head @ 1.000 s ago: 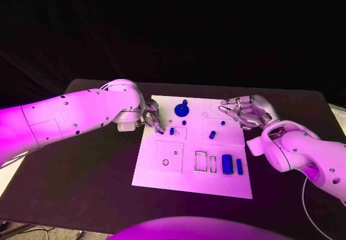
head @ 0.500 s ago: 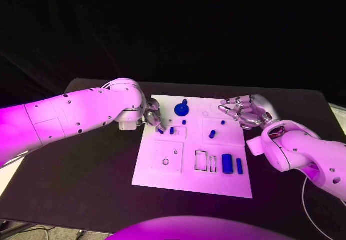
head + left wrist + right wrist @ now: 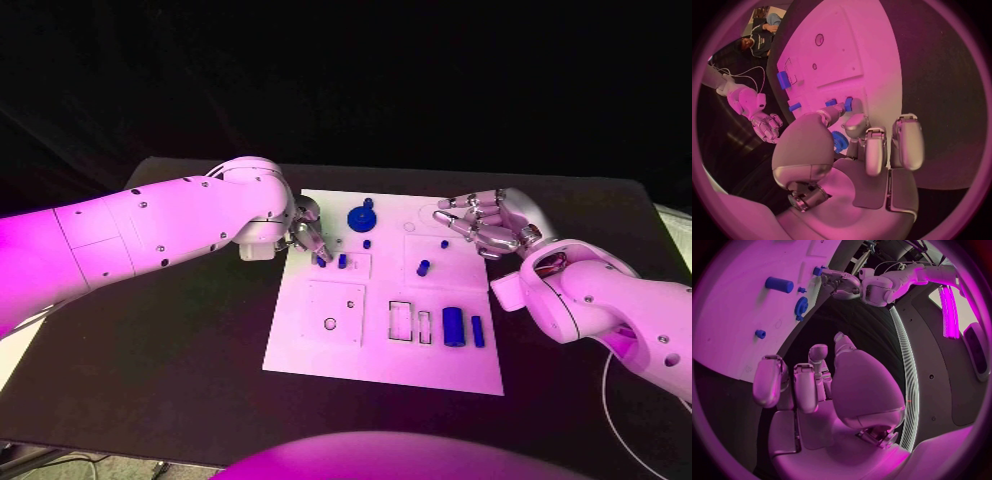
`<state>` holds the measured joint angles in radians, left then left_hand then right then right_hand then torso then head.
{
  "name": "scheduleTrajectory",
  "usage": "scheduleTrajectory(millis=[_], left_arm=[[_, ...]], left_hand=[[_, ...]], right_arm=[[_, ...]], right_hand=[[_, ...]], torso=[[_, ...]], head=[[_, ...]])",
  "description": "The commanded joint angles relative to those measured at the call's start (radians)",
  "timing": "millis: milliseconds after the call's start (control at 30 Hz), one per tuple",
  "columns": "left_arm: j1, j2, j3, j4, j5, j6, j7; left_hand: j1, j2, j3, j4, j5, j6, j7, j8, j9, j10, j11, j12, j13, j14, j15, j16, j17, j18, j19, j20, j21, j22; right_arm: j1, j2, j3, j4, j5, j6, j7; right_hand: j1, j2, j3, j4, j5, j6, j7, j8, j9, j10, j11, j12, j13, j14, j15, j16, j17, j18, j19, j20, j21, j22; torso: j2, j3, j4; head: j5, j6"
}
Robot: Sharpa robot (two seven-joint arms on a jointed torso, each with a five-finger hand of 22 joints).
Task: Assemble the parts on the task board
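The task board (image 3: 382,345) lies as a white plate in the middle of the head view, on the black table (image 3: 159,370). The left hand (image 3: 304,236) sits at the board's upper left edge, its fingertips down at two small blue parts (image 3: 332,261) that stand just beside each other there; whether it actually grips one cannot be told, since in the left wrist view the fingers (image 3: 873,145) curl toward those pieces without clearly closing on them. The right hand (image 3: 488,224) hovers over the board's upper right corner with its fingers apart and nothing in them. A round blue part (image 3: 362,215) rests near the board's top edge, between the two hands, with a tiny blue piece (image 3: 366,244) just below it. A short blue peg (image 3: 424,268) lies tilted right of centre. Toward the lower right, a larger blue block (image 3: 453,326) and a slimmer blue bar (image 3: 477,331) stand side by side, next to two outlined rectangular slots (image 3: 411,322)
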<state>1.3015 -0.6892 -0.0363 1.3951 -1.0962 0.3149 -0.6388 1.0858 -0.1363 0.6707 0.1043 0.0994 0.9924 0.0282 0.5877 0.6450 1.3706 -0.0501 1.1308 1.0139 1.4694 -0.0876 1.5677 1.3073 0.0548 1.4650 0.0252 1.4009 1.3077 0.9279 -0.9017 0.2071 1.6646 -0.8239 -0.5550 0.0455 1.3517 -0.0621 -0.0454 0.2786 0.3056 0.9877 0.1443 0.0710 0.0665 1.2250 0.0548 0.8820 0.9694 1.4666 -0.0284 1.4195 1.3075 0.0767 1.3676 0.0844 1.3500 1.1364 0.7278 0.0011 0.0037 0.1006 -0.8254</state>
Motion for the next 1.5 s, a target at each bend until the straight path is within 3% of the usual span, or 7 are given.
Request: scheduleTrajectory(millis=[33,567,700,900,1133,1333,1500], left_arm=[[-0.008,0.007,-0.005,0.002,-0.006,0.032,-0.004],[-0.008,0.008,-0.005,-0.005,-0.025,0.052,-0.011],[-0.008,0.007,-0.005,-0.008,-0.027,0.053,-0.011],[-0.008,0.004,-0.004,-0.008,-0.028,0.042,-0.01],[-0.008,-0.003,-0.001,-0.002,-0.028,0.007,-0.007],[-0.008,-0.014,0.002,0.012,-0.027,-0.048,-0.002],[-0.007,-0.028,0.009,0.024,0.039,-0.154,0.011]], left_hand=[[-0.016,0.0,-0.01,0.006,0.003,0.019,-0.011,-0.004,0.0,0.008,0.002,0.005,0.003,0.101,-0.007,0.003,0.264,-0.012,0.035,-0.007,0.005,0.149],[-0.052,-0.003,-0.052,0.021,0.002,0.033,-0.013,-0.009,-0.009,0.011,0.0,0.003,0.004,0.101,-0.009,0.003,0.264,-0.012,0.036,-0.009,0.006,0.152],[-0.08,-0.011,-0.106,0.04,0.0,0.044,-0.014,-0.012,-0.015,0.014,0.0,0.004,0.008,0.101,-0.009,0.003,0.264,-0.013,0.037,-0.009,0.007,0.155],[-0.112,-0.019,-0.208,0.072,-0.003,0.055,-0.013,-0.017,-0.024,0.018,0.001,0.004,0.013,0.101,-0.008,0.003,0.264,-0.014,0.038,-0.009,0.007,0.158],[-0.1,-0.008,-0.311,0.096,-0.002,0.062,-0.016,-0.023,-0.031,0.022,0.0,0.005,0.02,0.101,-0.01,0.003,0.264,-0.016,0.042,-0.011,0.015,0.165],[-0.089,0.001,-0.353,0.11,-0.001,0.065,-0.016,-0.024,-0.034,0.023,-0.002,0.001,0.019,0.101,-0.01,0.003,0.264,-0.016,0.043,-0.011,0.014,0.167],[-0.082,0.005,-0.385,0.125,0.0,0.064,-0.016,-0.026,-0.037,0.019,-0.002,-0.008,0.01,0.101,-0.011,0.003,0.264,-0.013,0.04,-0.012,0.005,0.162]], right_arm=[[-0.001,-0.001,0.0,0.0,0.0,0.017,0.003],[-0.001,-0.002,0.0,-0.001,0.015,0.019,0.004],[-0.001,-0.003,0.0,-0.002,0.017,0.021,0.006],[-0.002,-0.002,0.0,-0.003,0.019,0.022,0.009],[-0.002,-0.003,0.0,-0.004,0.02,0.023,0.009],[-0.004,-0.003,0.0,-0.006,0.023,0.027,0.008],[-0.006,-0.003,0.0,-0.008,0.026,0.031,0.007]], right_hand=[[-0.003,0.009,-0.005,0.002,0.006,-0.001,-0.003,0.001,0.002,-0.002,-0.001,0.006,-0.001,0.054,0.005,-0.007,0.021,0.011,-0.002,-0.002,-0.006,-0.001],[-0.004,0.011,-0.006,0.002,0.007,-0.001,-0.003,0.001,0.001,-0.002,-0.001,0.006,-0.002,0.053,0.005,-0.007,0.02,0.011,-0.002,-0.002,-0.005,0.0],[-0.012,0.011,-0.013,0.005,0.01,-0.001,-0.003,0.001,0.001,-0.003,-0.001,0.007,-0.003,0.054,0.006,-0.007,0.021,0.011,-0.002,-0.002,-0.006,-0.001],[-0.031,0.013,-0.033,0.007,0.048,-0.002,-0.003,0.001,0.001,-0.004,0.0,0.012,-0.004,0.054,0.006,-0.009,0.021,0.011,-0.002,-0.002,-0.007,-0.001],[-0.039,0.017,-0.041,0.008,0.056,-0.003,-0.002,0.001,0.001,-0.004,0.0,0.014,-0.005,0.054,0.006,-0.009,0.021,0.011,-0.001,-0.002,-0.007,-0.001],[-0.048,0.022,-0.047,0.009,0.061,-0.003,-0.002,0.001,0.001,-0.005,0.0,0.015,-0.006,0.054,0.007,-0.01,0.021,0.011,-0.002,-0.001,-0.008,-0.002],[-0.052,0.026,-0.051,0.009,0.066,-0.003,-0.002,0.001,0.001,-0.005,0.0,0.016,-0.006,0.054,0.007,-0.009,0.022,0.011,-0.001,-0.001,-0.008,-0.001]], torso=[[0.0,-0.0001,-0.0003],[0.0,-0.0013,0.0006],[-0.001,-0.0015,0.0016],[-0.001,-0.0016,0.0017],[0.0,-0.0015,-0.0001],[0.0,-0.0016,0.0005],[-0.002,-0.0015,0.0021]], head=[[-0.002,0.0],[-0.005,0.0],[-0.006,-0.001],[-0.006,0.0],[-0.006,0.002],[-0.01,0.001],[-0.013,0.001]])
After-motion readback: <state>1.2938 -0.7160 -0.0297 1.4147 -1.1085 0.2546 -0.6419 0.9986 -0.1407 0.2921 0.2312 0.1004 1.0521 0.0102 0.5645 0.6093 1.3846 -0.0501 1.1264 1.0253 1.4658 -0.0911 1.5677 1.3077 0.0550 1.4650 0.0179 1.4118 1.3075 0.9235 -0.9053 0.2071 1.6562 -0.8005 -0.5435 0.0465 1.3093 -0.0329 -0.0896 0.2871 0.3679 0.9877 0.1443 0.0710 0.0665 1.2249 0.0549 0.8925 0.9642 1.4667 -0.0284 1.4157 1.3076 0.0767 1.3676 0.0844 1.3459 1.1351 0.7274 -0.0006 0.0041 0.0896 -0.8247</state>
